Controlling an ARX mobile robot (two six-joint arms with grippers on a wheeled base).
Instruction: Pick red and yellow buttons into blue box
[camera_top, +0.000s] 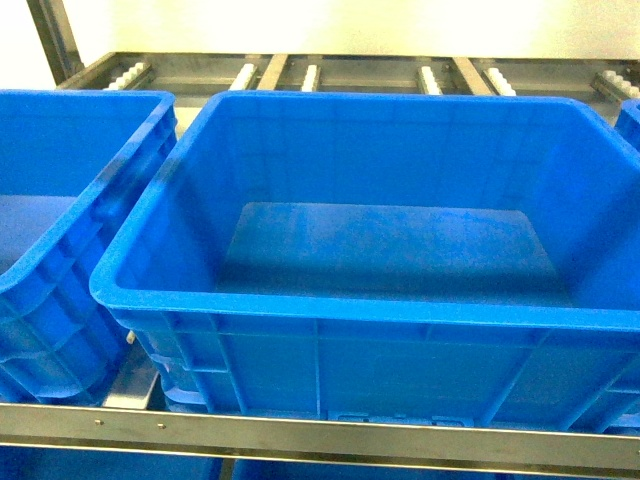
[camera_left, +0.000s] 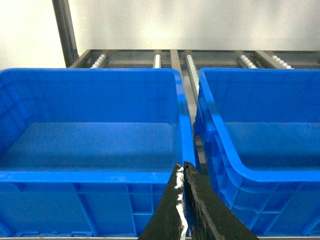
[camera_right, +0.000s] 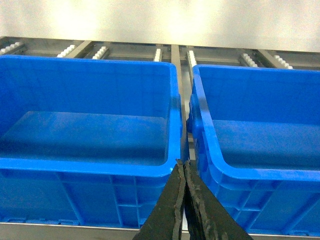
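Nearest each wrist camera, the left tool (camera_left: 181, 172) and right tool (camera_right: 182, 167) hang pressed narrow and hold nothing, apparently parked before any pick. The blue box (camera_top: 300, 305) sits empty on the roller rack (camera_top: 300, 72); no buttons are visible.

I am seeing three blue boxes from my head camera: one (camera_top: 380, 310) at centre, one (camera_top: 70, 230) at nine o'clock, and a corner of a third (camera_top: 630, 120) at three o'clock. Each wrist camera is showing two boxes side by side. I am counting no buttons anywhere.
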